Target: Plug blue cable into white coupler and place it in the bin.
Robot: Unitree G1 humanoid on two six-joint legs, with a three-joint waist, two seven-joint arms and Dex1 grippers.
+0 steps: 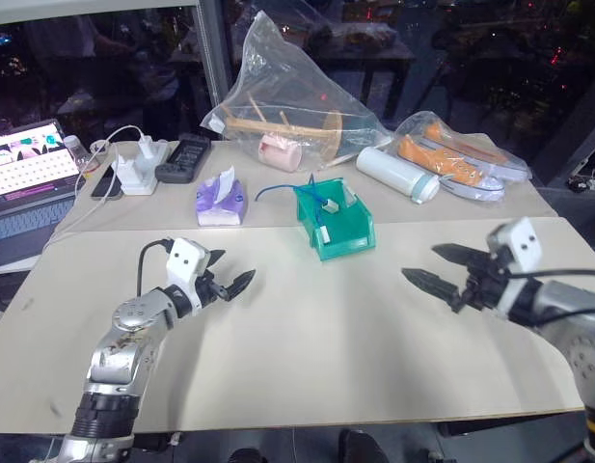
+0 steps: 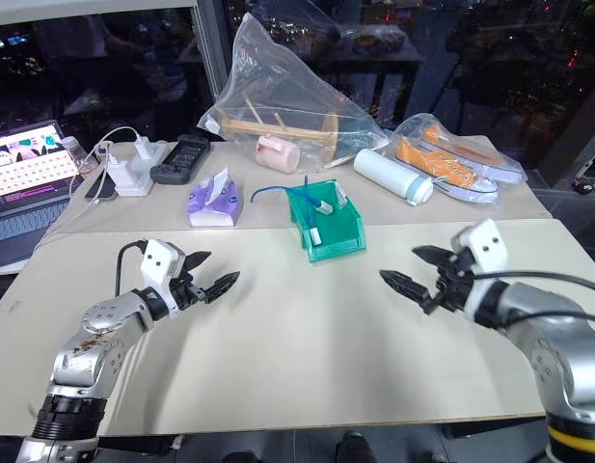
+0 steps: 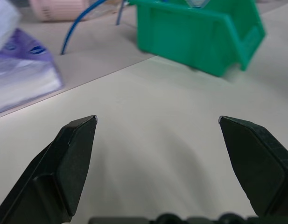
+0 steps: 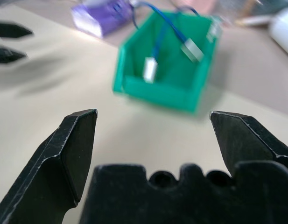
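Observation:
The teal bin [image 1: 347,234] stands at the middle of the table, its cut-away front toward me. The blue cable [image 4: 158,39] lies inside it, and a loop [image 1: 272,189] trails over the back onto the table. At the cable's end, low in the bin, rests the white coupler [image 4: 150,69]; a second pale piece [image 4: 193,49] lies further back. My left gripper [image 1: 234,269] hovers over the table, left of and nearer than the bin, open and empty. To the bin's right, my right gripper [image 1: 419,261] is also open and empty, pointing toward the bin.
A purple tissue pack [image 1: 221,203] sits left of the bin. Behind it are a pink roll [image 1: 280,151], a clear bag of wooden parts [image 1: 287,106], a white bottle [image 1: 396,174] and bagged orange shoes [image 1: 456,159]. White chargers [image 1: 138,169], a remote [image 1: 184,157] and a laptop [image 1: 27,183] lie at the back left.

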